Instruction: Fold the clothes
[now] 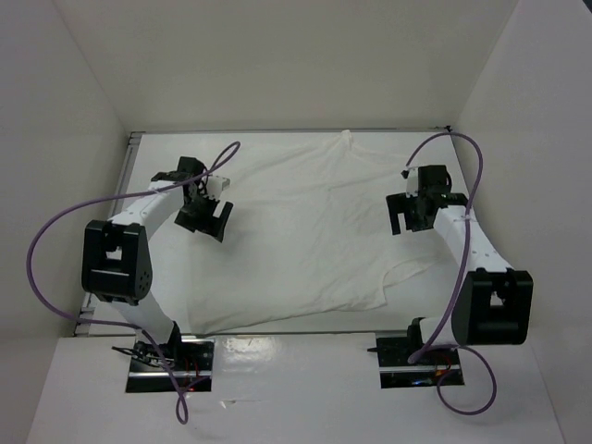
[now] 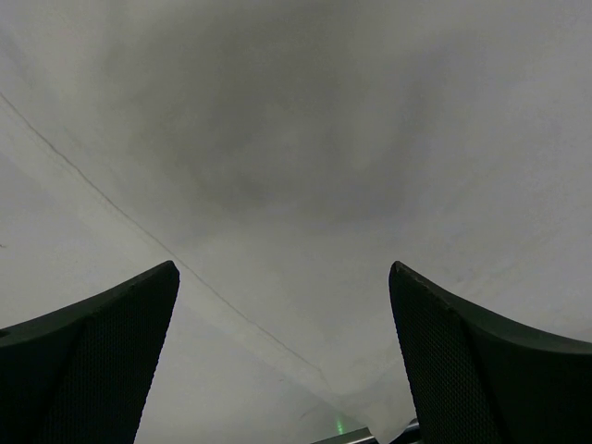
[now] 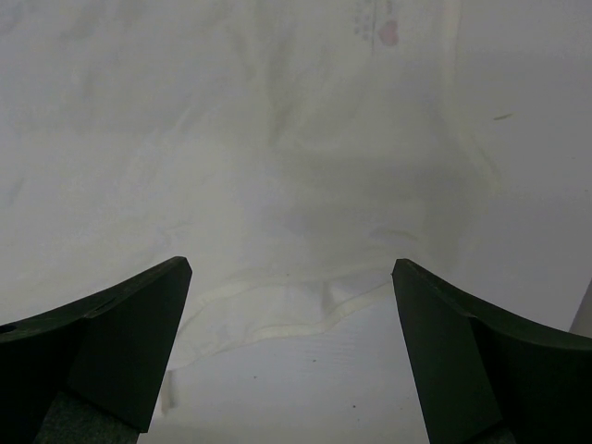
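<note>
**White shirt spread out, both pincers wide with nothing in them**

From the top camera, the shirt [image 1: 314,240] lies mostly flat on the table [image 1: 407,310]. It takes up most of the middle, running from near the far edge down close to the arm bases. It's wrinkled, and its outline has a notch on the near right side.

The left pincer [image 1: 205,215] sits over the shirt's left part and the right pincer [image 1: 407,215] over its right part, so the two are well apart with cloth between them. Purple cables [image 1: 55,231] loop off both arms.

In the left wrist view, the left pincer [image 2: 282,361] has its fingers [image 2: 92,370] spread far apart with nothing gripped. Below it there's just white cloth with a thin line [image 2: 111,208] running diagonally across. It's hard to say if that's a seam or a crease.

In the right wrist view, the right pincer [image 3: 291,351] is also spread wide and not gripping anything. Under it the shirt's hemmed edge [image 3: 277,324] curves between the fingers [image 3: 102,361], with bare table on the near side of it. There's a small pinkish print [image 3: 379,28] on the cloth near the top of that view, too blurry to read.

Neither wrist view makes it clear whether the fingertips touch the cloth.
</note>
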